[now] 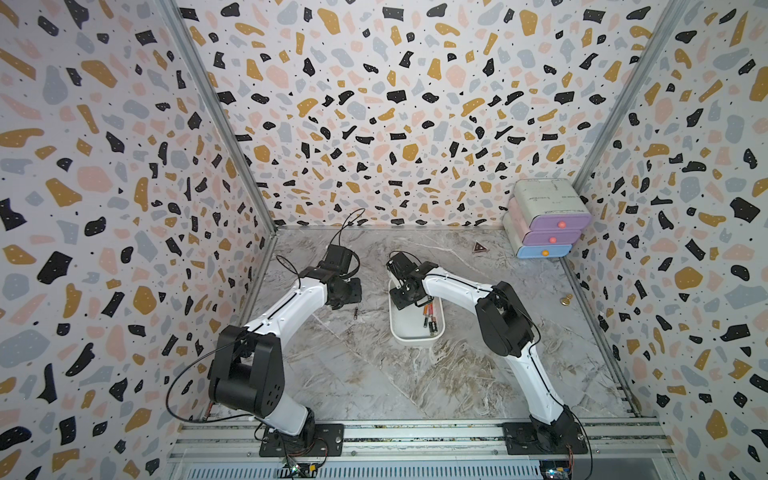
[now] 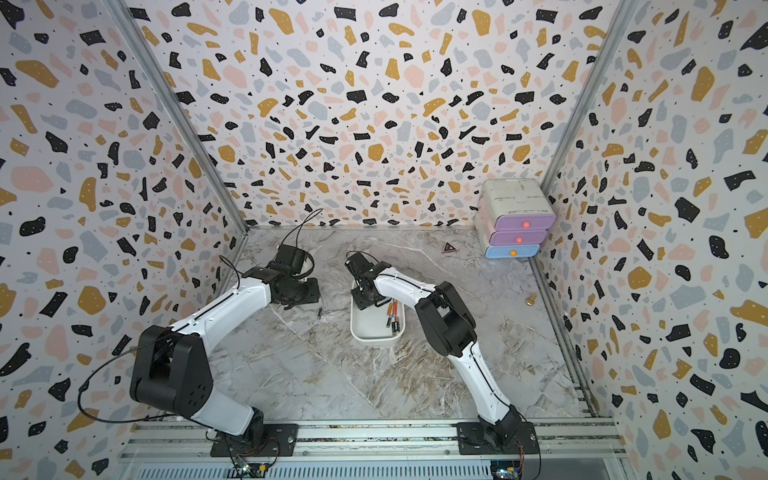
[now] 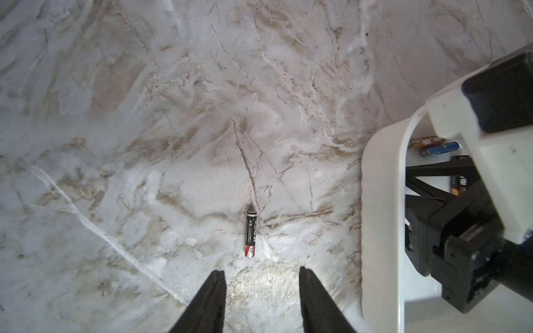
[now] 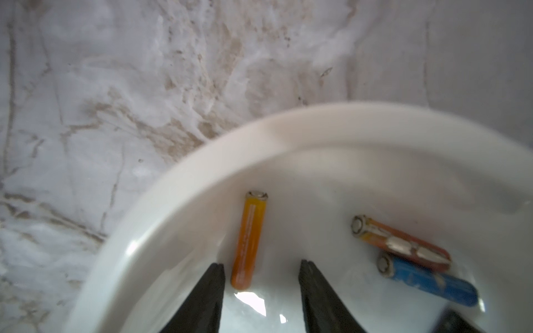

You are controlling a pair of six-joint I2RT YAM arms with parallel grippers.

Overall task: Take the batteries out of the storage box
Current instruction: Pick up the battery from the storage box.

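Marbled grey-and-tan tabletop [image 1: 374, 374] is seen in both top views, enclosed by terrazzo-patterned walls [image 1: 374, 104]. The storage box [image 1: 415, 337] is placed near the middle of the table, and several batteries [image 1: 430, 319] are gathered in its near right part. One black battery [image 1: 356, 312] is laid on the bare table to the left of the box, apart from it. The end of the left arm [image 1: 291, 303] is held near that battery, and the end of the right arm [image 1: 453, 280] is lowered over the far end of the box. A pastel drawer unit [image 1: 544, 220] is stacked in the far right corner, and a small brass knob [image 1: 565, 300] is set near the right wall.

In the left wrist view, the left gripper [image 3: 261, 269] is shown open, with nothing between its jaws. The black battery is laid on the marble just ahead of the fingertips, apart from them.

In the right wrist view, the right gripper [image 4: 261, 262] is shown open inside the box. An orange battery [image 4: 249, 240] is laid on the box floor, one end between the parted fingertips and close beside one of them. Whether it is touched cannot be told. A worn reddish battery [image 4: 401, 243] and a blue battery [image 4: 429, 281] are laid side by side, off to one side.
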